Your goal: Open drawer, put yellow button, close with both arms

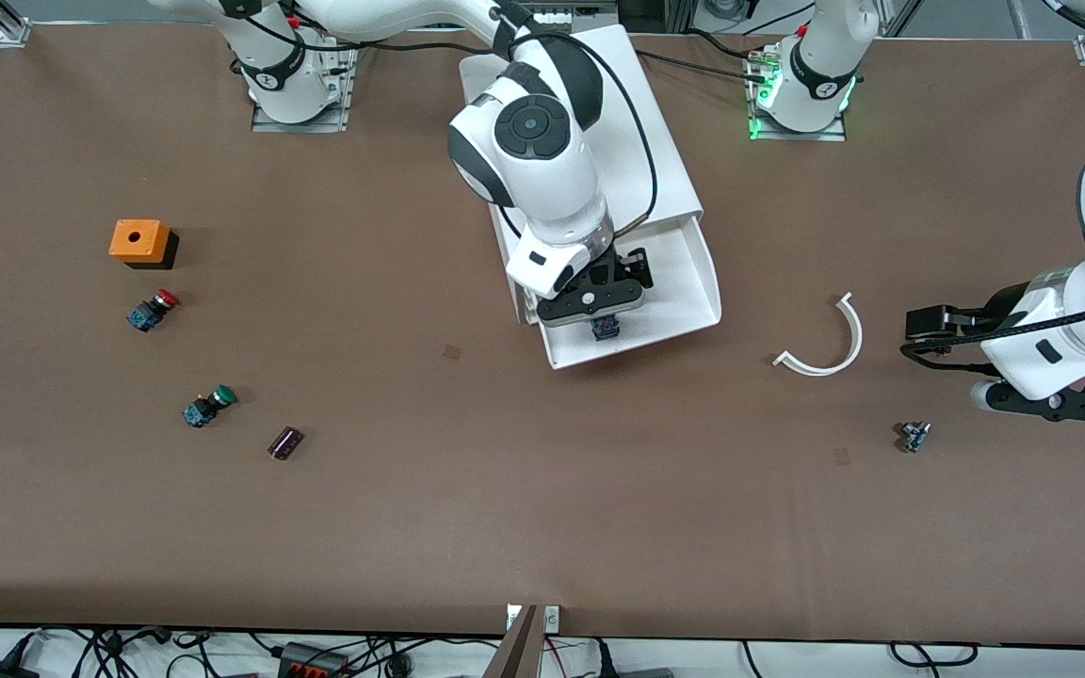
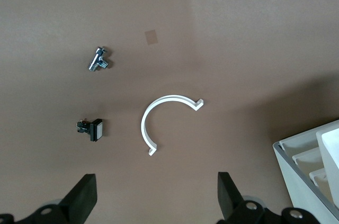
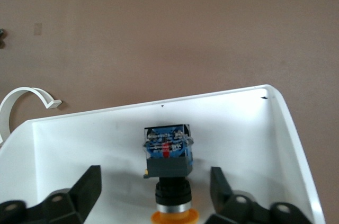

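Note:
The white cabinet (image 1: 637,132) stands at the table's middle with its top drawer (image 1: 693,282) pulled out toward the front camera. The yellow button (image 3: 167,168) lies in the drawer (image 3: 79,144), its blue-and-black body showing in the front view (image 1: 605,328). My right gripper (image 1: 599,315) is open just over the drawer; its fingers (image 3: 87,184) stand apart on either side of the button without touching it. My left gripper (image 1: 1046,400) waits open and empty above the table at the left arm's end; its fingers (image 2: 85,195) show in the left wrist view.
A white curved clip (image 1: 830,344) lies between the drawer and my left gripper. A small metal part (image 1: 914,435) lies near it. Toward the right arm's end are an orange box (image 1: 139,242), a red button (image 1: 152,309), a green button (image 1: 209,405) and a dark cylinder (image 1: 285,443).

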Controlling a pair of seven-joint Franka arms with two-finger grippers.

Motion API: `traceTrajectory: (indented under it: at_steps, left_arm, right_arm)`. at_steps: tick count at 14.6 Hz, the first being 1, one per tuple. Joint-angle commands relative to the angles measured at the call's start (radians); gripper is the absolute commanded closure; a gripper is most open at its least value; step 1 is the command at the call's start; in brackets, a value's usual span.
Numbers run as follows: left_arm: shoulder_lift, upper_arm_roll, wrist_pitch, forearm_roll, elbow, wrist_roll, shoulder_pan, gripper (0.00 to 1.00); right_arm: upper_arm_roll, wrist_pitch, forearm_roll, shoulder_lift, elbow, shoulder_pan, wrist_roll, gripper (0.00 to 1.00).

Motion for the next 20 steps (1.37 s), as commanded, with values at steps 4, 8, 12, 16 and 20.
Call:
traceTrajectory:
  at_steps: [4, 8, 12, 16, 20]
  left_arm:
    - [0.006, -0.017, 0.001, 0.017, 0.011, -0.036, -0.029, 0.0]
    - [0.029, -0.017, 0.128, 0.014, -0.033, -0.169, -0.115, 0.0]
    - [0.057, -0.017, 0.31, -0.107, -0.109, -0.304, -0.173, 0.0]
    - [0.129, -0.017, 0.457, -0.106, -0.107, -0.514, -0.297, 0.0]
    - [0.163, -0.015, 0.517, -0.1, -0.118, -0.584, -0.359, 0.0]
  right_arm:
    - [-0.011, -0.174, -0.002, -0.054, 0.059, -0.103, 0.012, 0.0]
    - [-0.031, -0.254, -0.074, -0.084, 0.054, -0.241, -0.155, 0.0]
    - [-0.032, -0.441, -0.161, -0.112, 0.05, -0.391, -0.315, 0.0]
    - [-0.031, -0.478, -0.149, -0.178, -0.025, -0.514, -0.459, 0.0]
    - [-0.029, -0.482, -0.147, -0.258, -0.131, -0.626, -0.595, 0.0]
